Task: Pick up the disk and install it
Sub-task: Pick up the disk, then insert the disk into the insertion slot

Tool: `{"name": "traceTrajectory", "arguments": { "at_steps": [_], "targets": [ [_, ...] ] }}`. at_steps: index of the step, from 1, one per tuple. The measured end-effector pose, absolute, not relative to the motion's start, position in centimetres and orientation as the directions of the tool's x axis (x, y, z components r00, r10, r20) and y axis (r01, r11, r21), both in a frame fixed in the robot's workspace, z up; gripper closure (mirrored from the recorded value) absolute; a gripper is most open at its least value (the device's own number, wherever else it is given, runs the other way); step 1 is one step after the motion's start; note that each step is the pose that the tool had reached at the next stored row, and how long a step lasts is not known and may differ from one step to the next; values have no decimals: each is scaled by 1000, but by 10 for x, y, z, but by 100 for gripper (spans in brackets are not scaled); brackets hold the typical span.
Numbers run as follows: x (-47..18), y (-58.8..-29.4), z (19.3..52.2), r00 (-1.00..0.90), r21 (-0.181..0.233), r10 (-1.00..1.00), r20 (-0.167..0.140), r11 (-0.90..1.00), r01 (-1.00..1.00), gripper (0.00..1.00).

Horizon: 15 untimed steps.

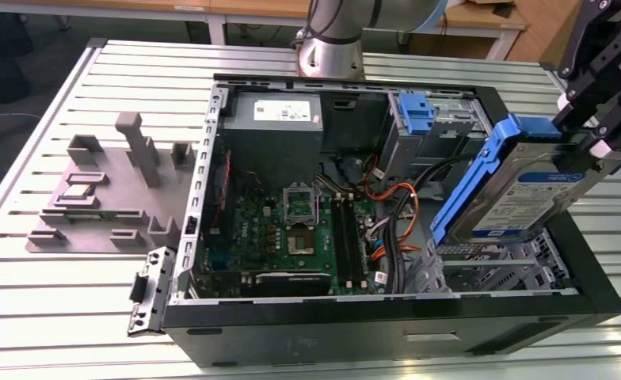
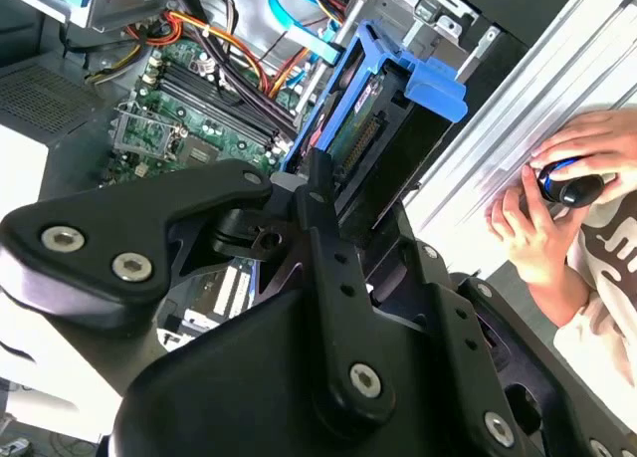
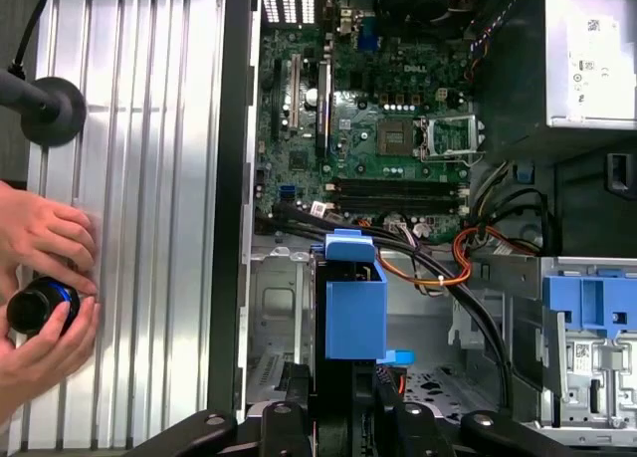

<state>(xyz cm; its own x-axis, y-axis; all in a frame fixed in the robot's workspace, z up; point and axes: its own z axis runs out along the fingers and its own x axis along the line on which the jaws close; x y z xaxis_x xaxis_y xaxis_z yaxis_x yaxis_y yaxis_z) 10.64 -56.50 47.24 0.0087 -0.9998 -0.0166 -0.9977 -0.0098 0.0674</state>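
The exterior view's edge cuts off my arm (image 1: 332,32) above its base, and most of the pincer (image 1: 588,138). The disk (image 1: 516,186) covers part of the case (image 1: 395,332) behind it. In the first wrist view, a person's hands (image 3: 45,288) run off the edge.

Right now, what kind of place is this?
Probably a robotics lab bench: an open computer case on a slotted metal table, the arm's base behind it, the gripper holding the disk over the case.

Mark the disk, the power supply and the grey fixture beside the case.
disk (image 1: 529,198), exterior view, on its labelled face.
power supply (image 1: 273,149), exterior view, on its grey face.
grey fixture (image 1: 89,229), exterior view, on its base.
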Motion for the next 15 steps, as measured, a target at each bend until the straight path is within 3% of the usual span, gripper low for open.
{"name": "traceTrajectory", "arguments": {
  "at_steps": [15],
  "targets": [
    [120,-569,456,-12,67,-1000,-22,11,-998,65]
  ]
}}
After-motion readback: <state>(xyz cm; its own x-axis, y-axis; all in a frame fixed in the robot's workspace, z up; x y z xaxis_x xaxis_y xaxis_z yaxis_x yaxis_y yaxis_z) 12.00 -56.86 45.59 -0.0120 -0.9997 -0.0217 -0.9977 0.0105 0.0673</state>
